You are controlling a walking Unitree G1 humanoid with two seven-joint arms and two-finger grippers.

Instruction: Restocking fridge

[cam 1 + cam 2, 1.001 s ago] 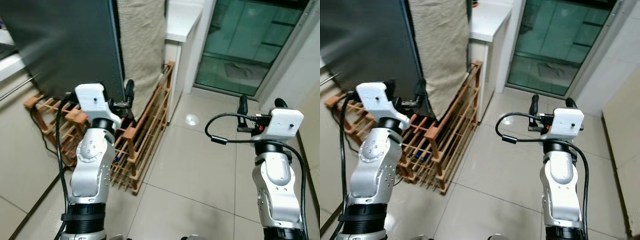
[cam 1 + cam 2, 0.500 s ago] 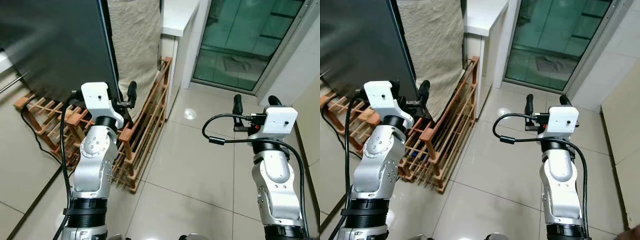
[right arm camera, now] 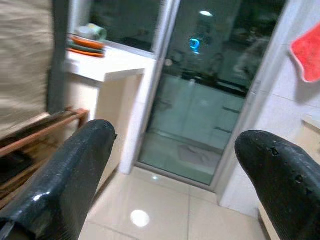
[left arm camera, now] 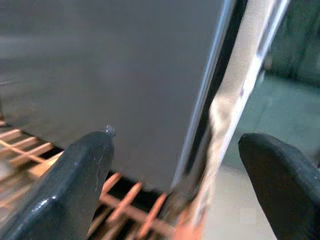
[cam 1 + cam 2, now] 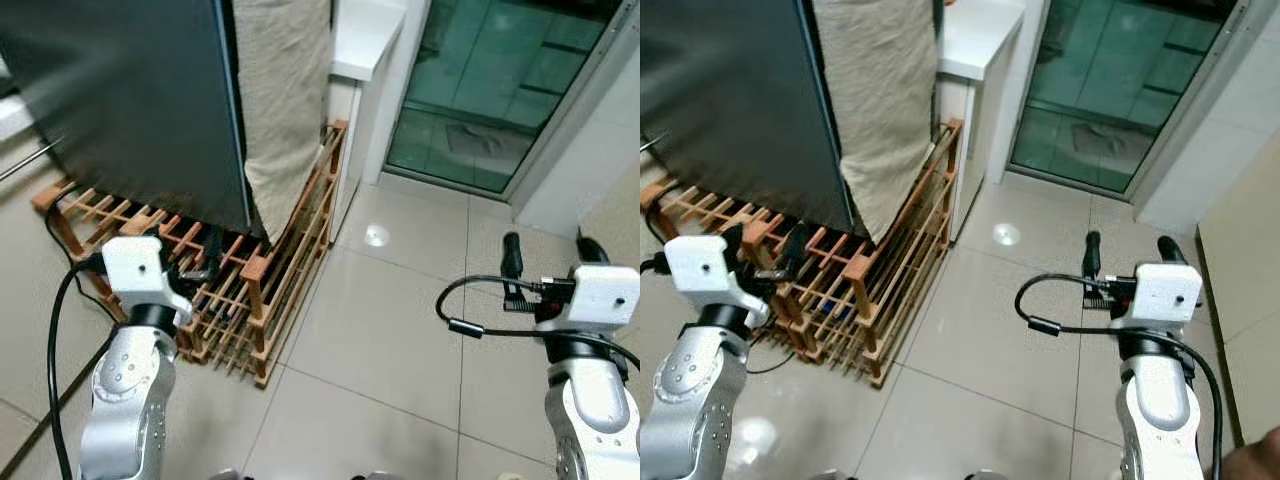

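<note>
Grippers, left gripper [image 5: 193, 262] lower left by the wooden rack [image 5: 262, 268] and right gripper [image 5: 547, 255] lower right, were spread wide, empty.

Dark fridge [image 5: 140, 100] stands over a wooden rack [image 5: 270, 270], beige cloth [image 5: 285, 90] alongside.

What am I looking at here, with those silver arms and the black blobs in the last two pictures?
This is a walking household robot. The two wide pictures come from cameras in its head, looking down at its own silver arms. The left gripper hovers over a low orange-brown wooden slatted rack on the pale tiled floor, before a tall dark fridge door with a beige cloth hanging beside it. The right gripper is raised over bare tiles. The close-ups come from wrist cameras; the black blobs are each gripper's fingers. Both jaws stand open, holding nothing.
</note>
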